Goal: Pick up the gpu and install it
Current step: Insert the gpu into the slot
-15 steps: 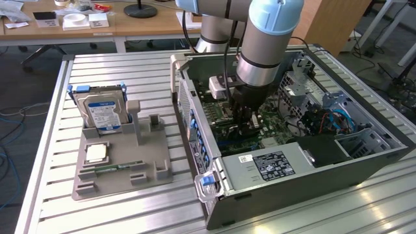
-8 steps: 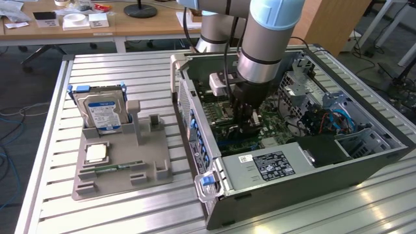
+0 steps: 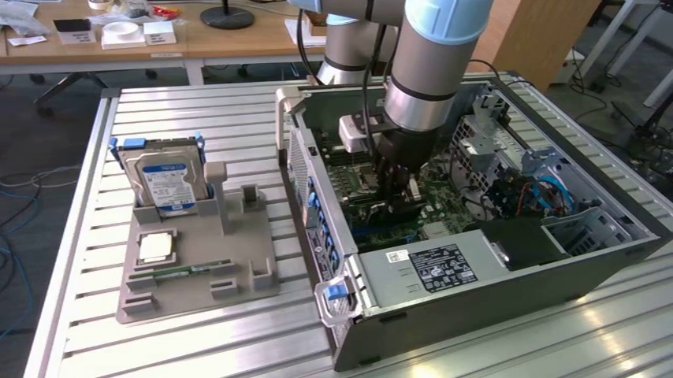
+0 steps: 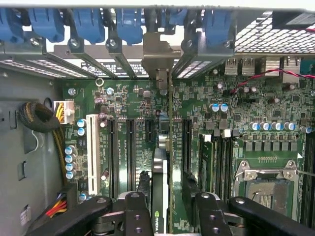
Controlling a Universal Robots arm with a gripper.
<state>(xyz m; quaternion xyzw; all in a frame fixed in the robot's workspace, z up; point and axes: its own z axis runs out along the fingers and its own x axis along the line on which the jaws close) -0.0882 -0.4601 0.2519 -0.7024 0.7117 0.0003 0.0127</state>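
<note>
Gripper (image 4: 167, 206) sits deep inside the open tower case (image 3: 505, 291), arm coming down from above so the tool points straight at the motherboard (image 4: 236, 128); gpu (image 4: 164, 182) stands on edge directly between the fingers (image 4: 135, 211), thin profile running away from the tool toward the rear of the case; its silver bracket (image 4: 160, 59) sits at the far end against the slot openings, beside the row of blue retention clips (image 4: 88, 24), which is where a bracket has to land for the card to seat; jaws read as spread wide, with gaps visible between each pad and the card's faces, so I'd call it not clamped, card likely standing in its slot on its own, though I can't confirm it's fully seated from here; empty black expansion slots (image 4: 130, 152) run parallel on either side of the card, white slot (image 4: 92, 147) further out to one side, CPU socket (image 4: 268, 191) well off to the other side; edge-on orientation makes sense since the connector edge must go straight down into the board; outside the case, well away from the tool on the exterior view's left, grey parts holder (image 3: 195, 260) carries the hard drive (image 3: 163, 185) with blue label upright in its cradle, plus a small chip (image 3: 156, 248) lying flat; all on the slatted metal table (image 3: 189, 110)
</note>
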